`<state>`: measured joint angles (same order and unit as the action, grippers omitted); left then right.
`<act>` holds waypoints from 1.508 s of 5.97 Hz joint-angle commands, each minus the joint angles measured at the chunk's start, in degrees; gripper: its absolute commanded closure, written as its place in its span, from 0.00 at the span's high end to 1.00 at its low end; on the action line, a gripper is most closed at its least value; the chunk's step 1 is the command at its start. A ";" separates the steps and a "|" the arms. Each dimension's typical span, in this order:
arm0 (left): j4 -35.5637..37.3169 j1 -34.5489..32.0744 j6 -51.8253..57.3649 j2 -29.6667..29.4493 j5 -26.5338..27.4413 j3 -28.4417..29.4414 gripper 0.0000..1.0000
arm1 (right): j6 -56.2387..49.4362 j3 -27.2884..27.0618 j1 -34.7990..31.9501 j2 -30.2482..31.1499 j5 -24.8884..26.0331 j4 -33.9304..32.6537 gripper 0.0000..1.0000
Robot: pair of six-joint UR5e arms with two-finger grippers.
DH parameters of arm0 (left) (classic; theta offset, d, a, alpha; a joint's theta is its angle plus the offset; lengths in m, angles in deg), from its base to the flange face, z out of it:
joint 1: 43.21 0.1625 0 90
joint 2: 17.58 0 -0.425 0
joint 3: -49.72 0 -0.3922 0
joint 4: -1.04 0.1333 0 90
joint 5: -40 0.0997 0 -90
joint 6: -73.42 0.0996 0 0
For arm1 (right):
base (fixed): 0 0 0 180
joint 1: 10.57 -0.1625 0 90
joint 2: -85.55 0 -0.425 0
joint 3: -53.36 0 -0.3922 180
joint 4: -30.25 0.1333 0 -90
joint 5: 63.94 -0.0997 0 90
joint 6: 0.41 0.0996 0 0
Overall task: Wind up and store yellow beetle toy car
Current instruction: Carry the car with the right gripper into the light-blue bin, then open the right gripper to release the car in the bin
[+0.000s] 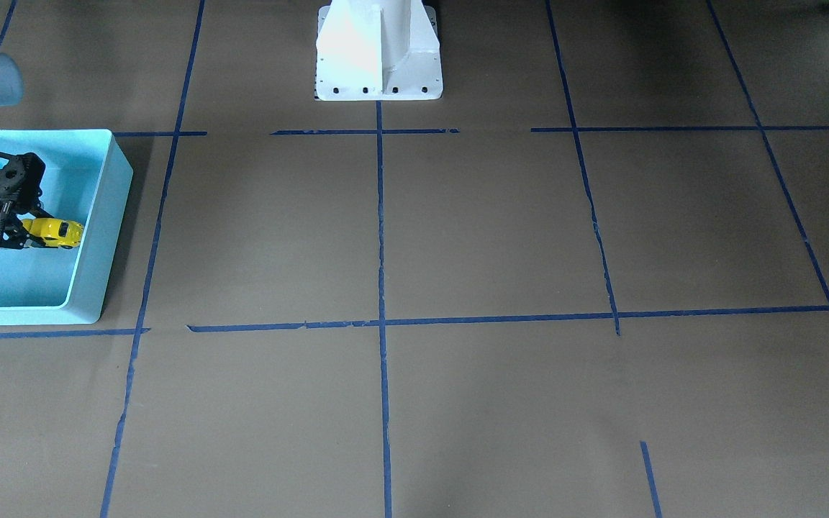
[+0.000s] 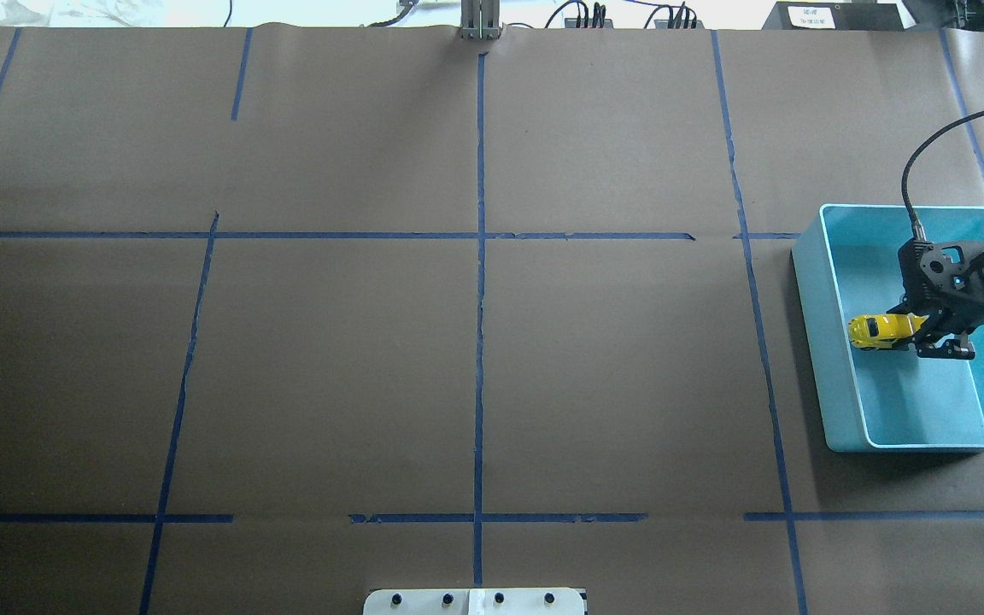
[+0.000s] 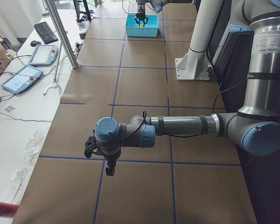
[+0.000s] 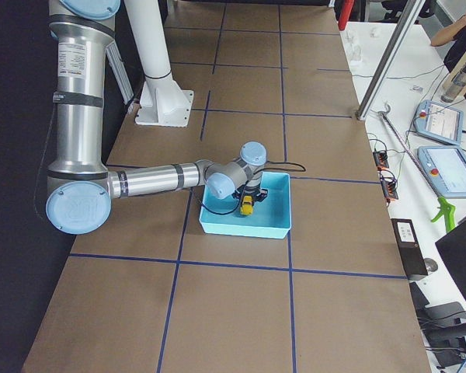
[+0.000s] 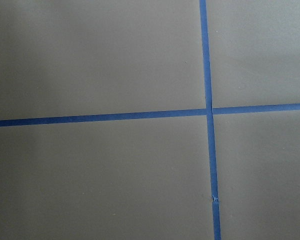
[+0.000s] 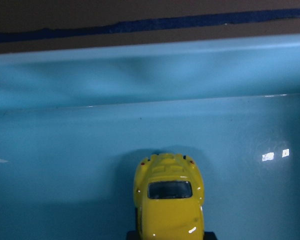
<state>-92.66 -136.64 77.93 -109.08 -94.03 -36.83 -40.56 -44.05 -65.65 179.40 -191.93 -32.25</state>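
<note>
The yellow beetle toy car (image 2: 878,330) is inside the turquoise bin (image 2: 815,359) at the table's right end. My right gripper (image 2: 915,333) is shut on one end of it and holds it over the bin's floor, near the inner wall. The front view shows the same car (image 1: 56,232), gripper (image 1: 29,232) and bin (image 1: 109,237). In the right wrist view the car (image 6: 168,202) hangs above the bin floor (image 6: 65,165) and casts a shadow on it. My left gripper (image 3: 108,164) hovers over bare table far from the bin; it is open.
Brown paper marked with blue tape lines (image 2: 480,256) covers the table. The white robot base (image 1: 378,50) stands at the middle of the robot's side. The left wrist view shows only paper and a tape crossing (image 5: 208,110). Tablets and a keyboard lie on a side table (image 3: 32,60).
</note>
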 commanded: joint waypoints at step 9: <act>0.00 0.00 -0.03 0.01 0.09 -0.11 1.00 | 8.70 -4.64 -25.21 0.11 -11.84 -10.78 1.00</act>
<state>-92.65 -136.64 77.90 -109.08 -93.95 -36.97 -36.89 -48.86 -86.21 179.82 -202.90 -40.00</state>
